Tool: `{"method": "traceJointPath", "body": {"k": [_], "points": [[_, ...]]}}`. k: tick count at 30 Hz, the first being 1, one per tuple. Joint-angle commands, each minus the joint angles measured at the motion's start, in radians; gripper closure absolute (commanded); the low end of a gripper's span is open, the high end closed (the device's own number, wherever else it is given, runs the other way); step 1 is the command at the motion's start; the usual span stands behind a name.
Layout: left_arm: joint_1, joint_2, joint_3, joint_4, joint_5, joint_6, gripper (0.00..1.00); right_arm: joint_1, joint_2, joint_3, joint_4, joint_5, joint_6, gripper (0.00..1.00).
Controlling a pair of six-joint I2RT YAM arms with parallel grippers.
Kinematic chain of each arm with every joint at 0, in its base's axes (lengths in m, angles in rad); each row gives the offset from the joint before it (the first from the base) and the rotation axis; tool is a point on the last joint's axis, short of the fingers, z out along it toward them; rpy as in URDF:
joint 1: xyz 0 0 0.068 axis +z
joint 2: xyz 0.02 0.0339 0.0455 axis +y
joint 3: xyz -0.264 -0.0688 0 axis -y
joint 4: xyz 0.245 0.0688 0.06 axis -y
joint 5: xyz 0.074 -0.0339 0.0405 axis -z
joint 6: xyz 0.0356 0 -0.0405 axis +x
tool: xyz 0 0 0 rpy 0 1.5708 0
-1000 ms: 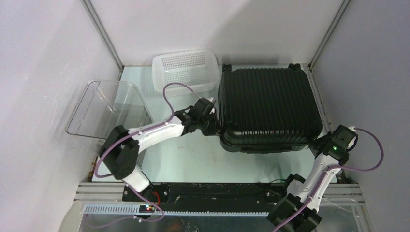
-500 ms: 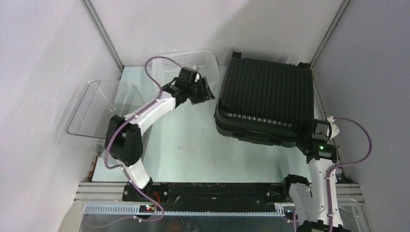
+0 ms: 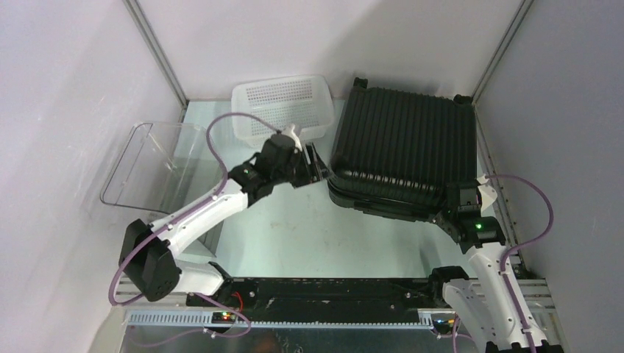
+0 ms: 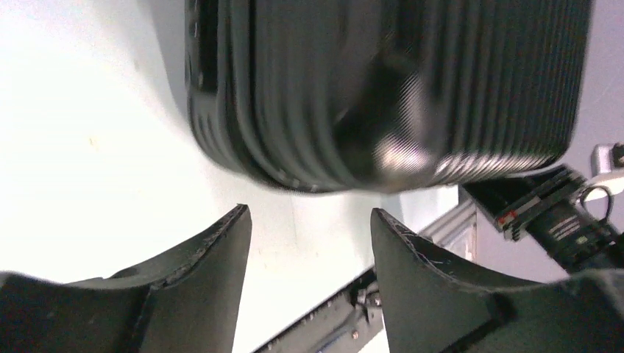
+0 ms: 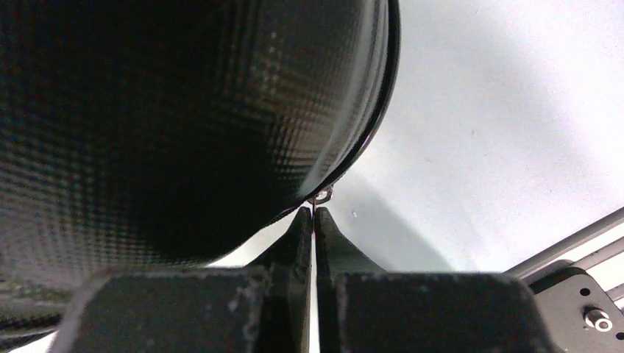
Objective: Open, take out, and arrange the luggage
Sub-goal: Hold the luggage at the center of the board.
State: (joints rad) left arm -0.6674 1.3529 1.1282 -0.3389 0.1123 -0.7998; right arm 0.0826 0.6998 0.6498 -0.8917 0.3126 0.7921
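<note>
Black ribbed luggage (image 3: 405, 147) lies shut on the right half of the pale table (image 3: 294, 228), with a gripper at each near corner.

At the table's left edge sits a clear, smooth plastic bin (image 3: 158, 165) with rounded corners. Behind it to the right, a white perforated basket (image 3: 279, 103) stands by the back wall, just beside the luggage. The left gripper (image 4: 309, 213) is spread wide and holds nothing, its dark fingers aimed at the shell's rounded near-left corner, close but apart. The shell is glossy, showing a fine woven grain in the right wrist view, and its closed seam hides the inside. At the near-right corner the right gripper (image 5: 315, 209) is pressed to a sliver, with a small metal loop (image 5: 321, 195) at its tips; whether it pinches the loop cannot be told.
</note>
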Motion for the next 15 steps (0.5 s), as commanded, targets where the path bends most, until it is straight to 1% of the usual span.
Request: {"method": "traceJointPath", "body": {"k": [1, 2, 5, 11, 15], "points": [[-0.066, -0.070, -0.181, 0.207, -0.004, -0.218, 0.36, 0.041, -0.004, 0.002, 0.075, -0.003, 0.055, 1.00], [-0.075, -0.072, -0.202, 0.233, -0.007, -0.265, 0.38, 0.045, -0.006, 0.002, 0.074, 0.004, 0.054, 1.00], [-0.121, -0.055, -0.262, 0.308, -0.028, -0.343, 0.39, 0.047, -0.023, 0.000, 0.066, 0.017, 0.047, 1.00], [-0.153, -0.019, -0.314, 0.417, -0.075, -0.506, 0.41, 0.047, -0.050, -0.002, 0.061, 0.028, 0.043, 1.00], [-0.162, 0.014, -0.323, 0.428, -0.102, -0.583, 0.44, 0.048, -0.057, -0.003, 0.063, 0.029, 0.046, 1.00]]}}
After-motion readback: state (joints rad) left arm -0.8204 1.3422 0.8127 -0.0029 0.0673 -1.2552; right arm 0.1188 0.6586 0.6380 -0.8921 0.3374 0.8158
